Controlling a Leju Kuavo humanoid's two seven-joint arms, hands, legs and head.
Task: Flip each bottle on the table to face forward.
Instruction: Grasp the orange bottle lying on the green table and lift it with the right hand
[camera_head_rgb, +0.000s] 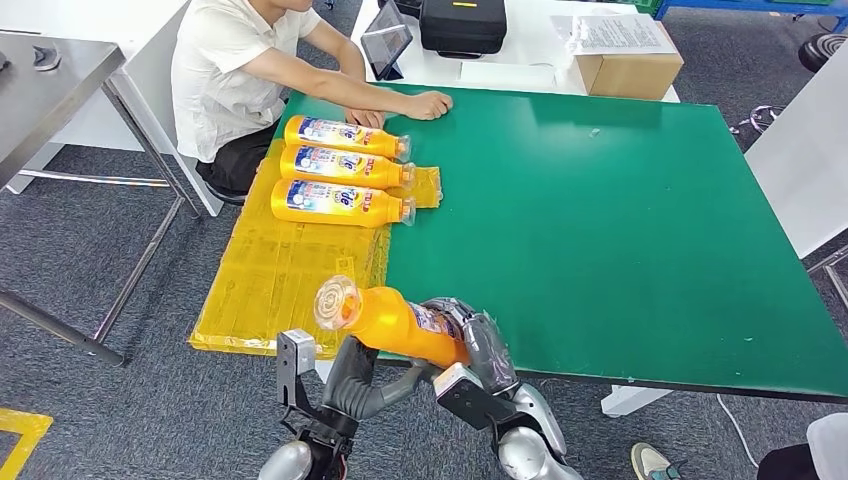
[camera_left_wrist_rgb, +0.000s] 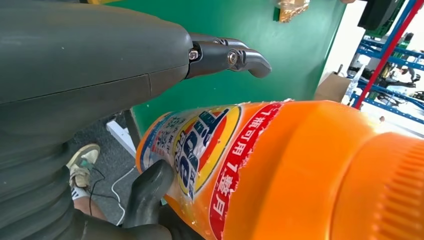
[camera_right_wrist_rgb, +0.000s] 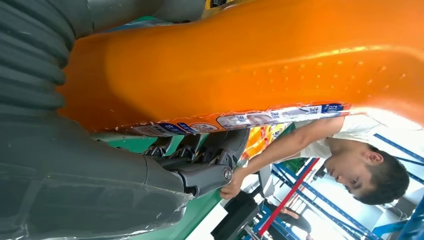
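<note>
1. Orange bottle, head view: held off the table at its near edge, lying tilted, cap end toward the yellow mat. The right hand wraps the base end; the left hand sits under the neck side. Three more bottles lie on the mat, well beyond the fingers, near a seated person. To do it well, I judge: roll the bottle slowly with both hands sharing the weight, label up before lowering.

2. Left wrist view: the thumb presses the label from below; one dark finger arches over the bottle without touching. Loose cradle rather than a firm grip.

3. Right wrist view: fingers curl close against the bottle's body, gripping it; palm flush along its side.
</note>
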